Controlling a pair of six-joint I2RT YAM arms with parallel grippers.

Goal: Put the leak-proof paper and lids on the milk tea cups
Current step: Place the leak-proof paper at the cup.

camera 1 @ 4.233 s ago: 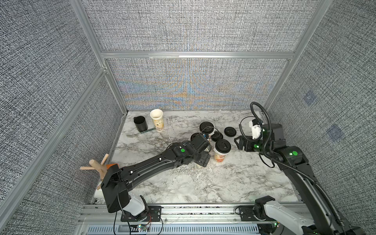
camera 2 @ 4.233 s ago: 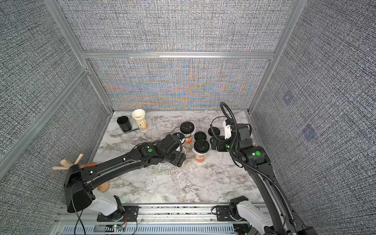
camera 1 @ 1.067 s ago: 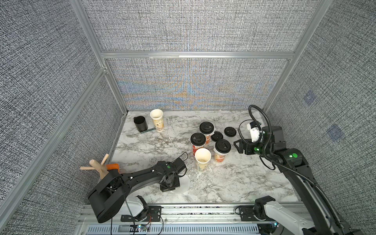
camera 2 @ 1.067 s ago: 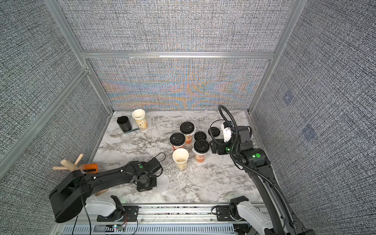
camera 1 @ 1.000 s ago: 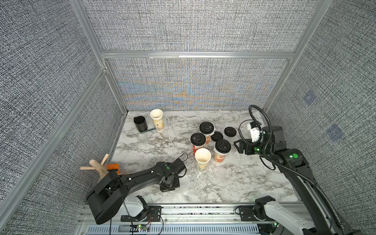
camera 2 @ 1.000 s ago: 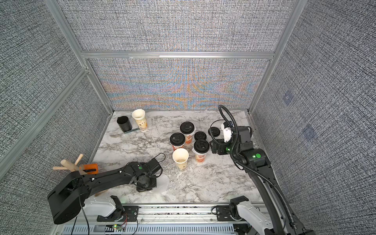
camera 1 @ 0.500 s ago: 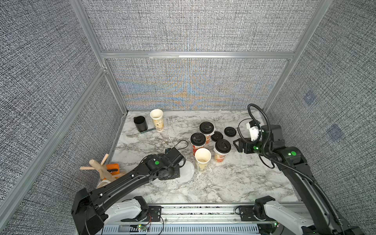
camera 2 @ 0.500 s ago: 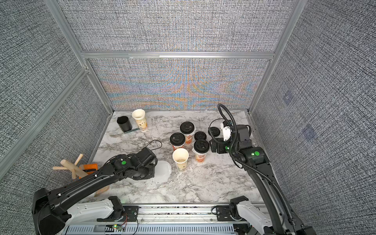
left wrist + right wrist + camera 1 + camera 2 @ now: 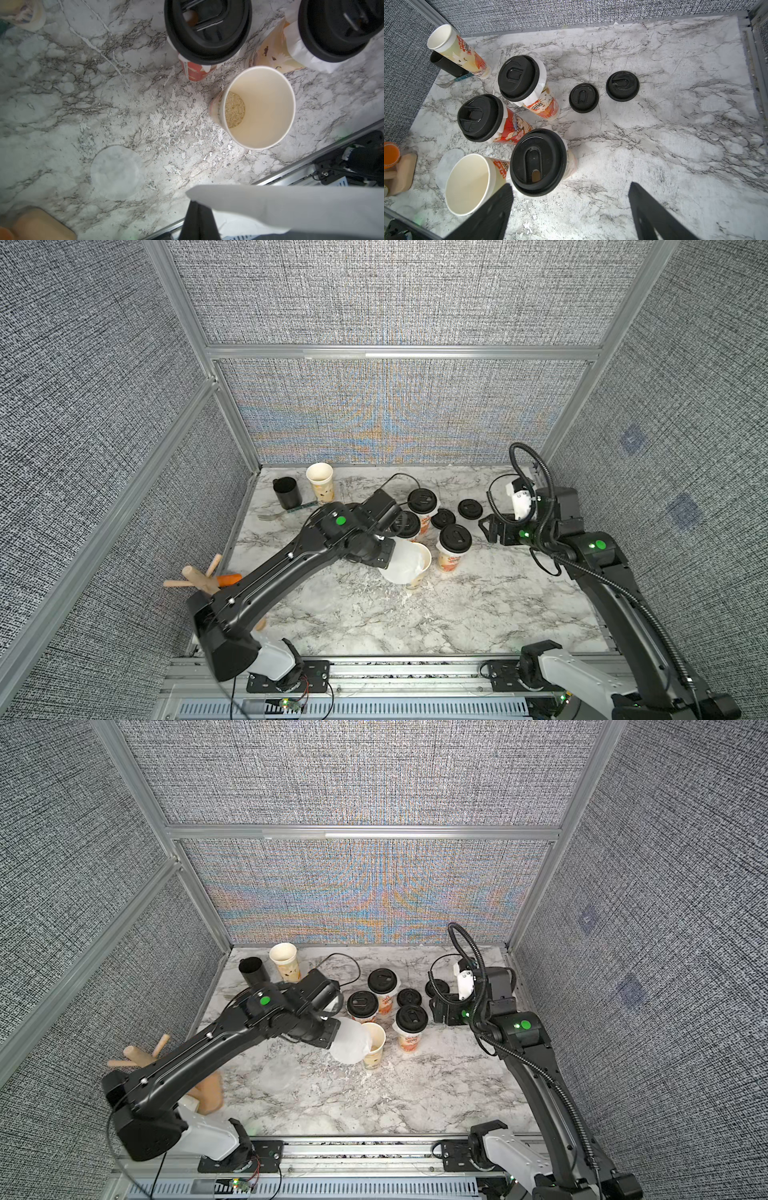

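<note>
One marble surface (image 9: 478,614) carries five milk tea cups (image 9: 453,547): three capped with black lids (image 9: 518,78) over paper, two open. The left hand (image 9: 386,553), clamped on one sheet of leak-proof paper (image 9: 351,1042), holds it tilted at the rim of the open front cup (image 9: 376,1040). The right hand (image 9: 570,187) stands wide and empty near the capped cups. Step in hand: covering the front cup. Next move, by judgement: level the sheet, centre it over the mouth, release. A spare sheet (image 9: 117,172) lies flat on the surface.
</note>
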